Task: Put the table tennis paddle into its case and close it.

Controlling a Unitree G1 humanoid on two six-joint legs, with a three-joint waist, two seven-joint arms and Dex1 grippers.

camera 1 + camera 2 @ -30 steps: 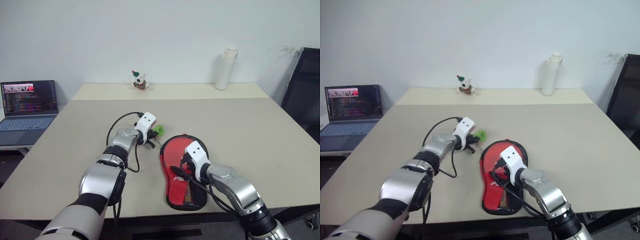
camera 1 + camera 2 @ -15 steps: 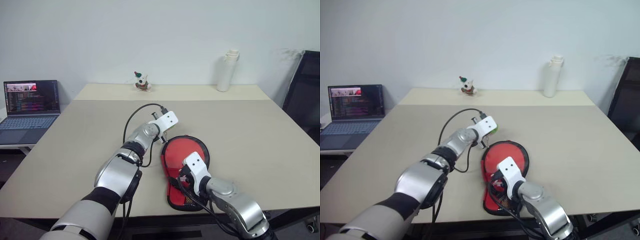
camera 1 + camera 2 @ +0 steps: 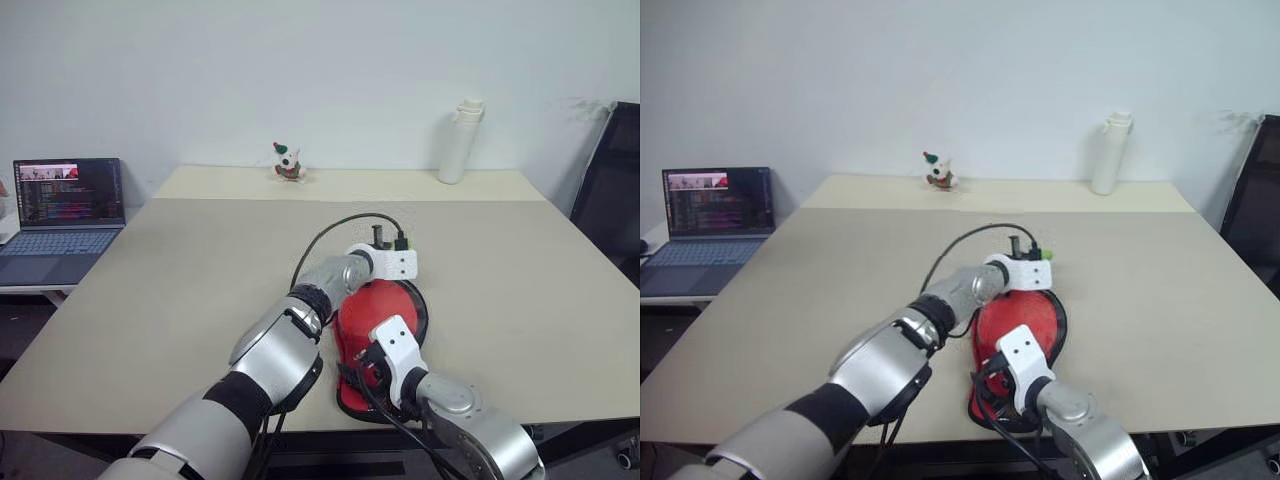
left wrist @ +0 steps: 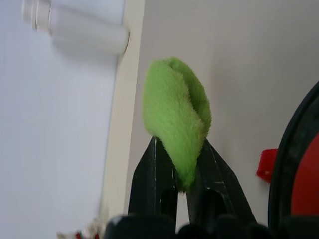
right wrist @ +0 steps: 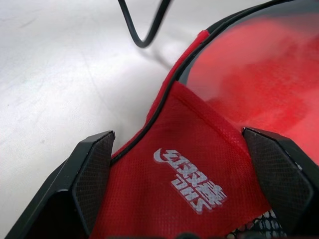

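Note:
The red case (image 3: 385, 312) lies flat near the table's front edge, black-rimmed, with its narrow logo end towards me. My left gripper (image 3: 397, 260) is over the case's far right rim, shut on the fuzzy green ball charm (image 4: 174, 112), which bulges out between its fingers (image 4: 152, 174). My right gripper (image 5: 178, 144) stands wide open astride the narrow end of the case (image 5: 164, 214), just above the white logo. The table tennis paddle is hidden.
A white bottle (image 3: 460, 142) and a small toy figure (image 3: 288, 162) stand along the far edge of the beige table (image 3: 180, 280). An open laptop (image 3: 65, 205) is off to the left and a black chair (image 3: 612, 190) at the right. A black cable (image 3: 330, 235) arcs over my left wrist.
My left gripper has swept to the right around the case's far rim with the green charm, rolling its wrist. My right gripper has drawn back towards me along the case's narrow end.

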